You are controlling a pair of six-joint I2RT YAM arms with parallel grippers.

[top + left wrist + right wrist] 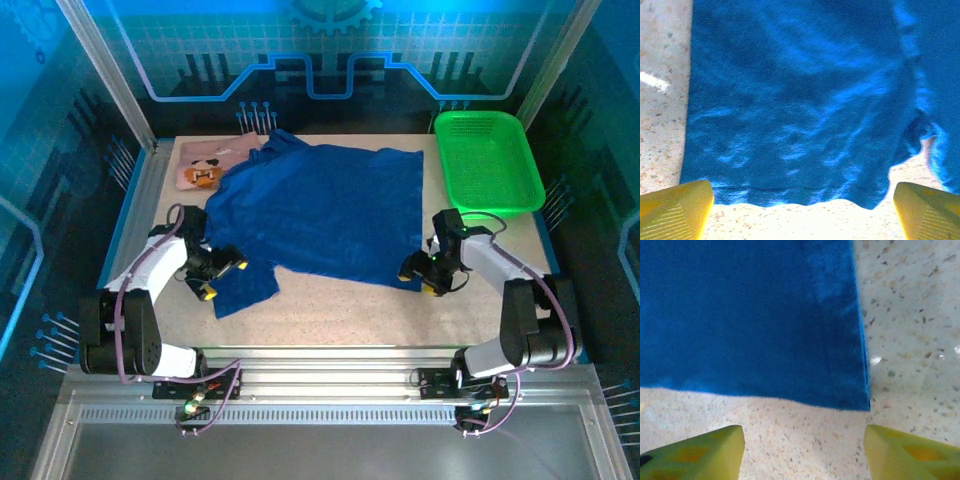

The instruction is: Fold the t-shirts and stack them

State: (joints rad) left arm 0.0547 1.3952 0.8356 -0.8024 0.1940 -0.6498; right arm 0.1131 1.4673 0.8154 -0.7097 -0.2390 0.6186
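Tabletop [380, 315]: a speckled pale surface is seen bare along the near side of the blue t-shirt [320, 205].
Left pincer [224, 279]: it is held low at the blue t-shirt's near left corner. In the left wrist view [802, 195] its yellow fingers [675, 210] are spread wide and released, with nothing gripped. The hem [790, 192] is seen just ahead of them.
Right pincer [418, 278]: it is placed at the blue t-shirt's near right corner. In the right wrist view [804, 437] the fingers [705, 452] are parted and nothing is grasped. Bare tabletop is seen between them, and the shirt's corner [860, 400] lies just beyond.
Blue t-shirt: it is spread mostly flat across the middle of the tabletop, with one flap [240, 285] hanging toward the near left. Some rumpling is seen at its far left edge.
Pink t-shirt [215, 160]: it is bunched at the far left corner of the blue t-shirt and partly overlapped by it. A brown-and-red cartoon face is shown on top.
Green basket [487, 165]: it is set beyond the blue t-shirt's far right corner, apart from the cloth.
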